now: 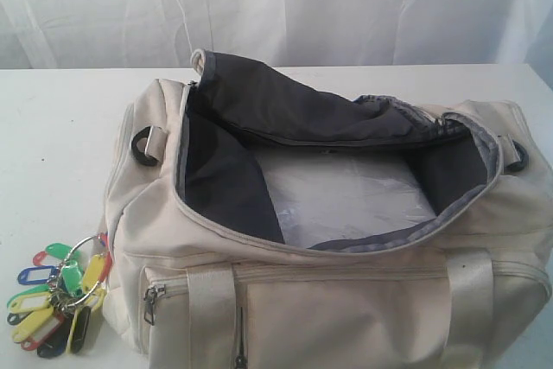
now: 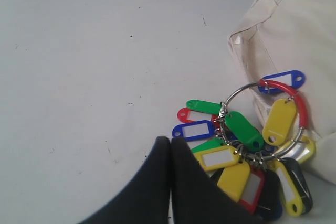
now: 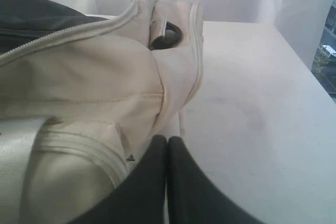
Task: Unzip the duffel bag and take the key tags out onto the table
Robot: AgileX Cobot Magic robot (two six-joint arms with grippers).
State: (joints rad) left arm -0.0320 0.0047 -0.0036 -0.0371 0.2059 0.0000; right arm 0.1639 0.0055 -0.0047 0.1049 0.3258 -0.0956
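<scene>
The cream duffel bag [image 1: 346, 291] lies on the white table [image 1: 60, 144] with its top zip open and the dark grey lining [image 1: 225, 179] folded back. The bunch of coloured key tags [image 1: 60, 295] on metal rings rests on the table by the bag's left end. In the left wrist view the key tags [image 2: 247, 150] lie just beside my left gripper [image 2: 169, 141], which is nearly shut. My right gripper [image 3: 167, 140] is shut and empty beside the bag's right end [image 3: 105, 77]. Neither gripper shows in the exterior view.
A pale plastic sheet [image 1: 337, 196] lies on the bag's floor. A black D-ring [image 1: 143, 146] sits at the bag's left end, another D-ring [image 3: 167, 34] at the right. White curtains [image 1: 346, 6] hang behind the table. Bare tabletop [image 2: 79, 77] spreads to the left.
</scene>
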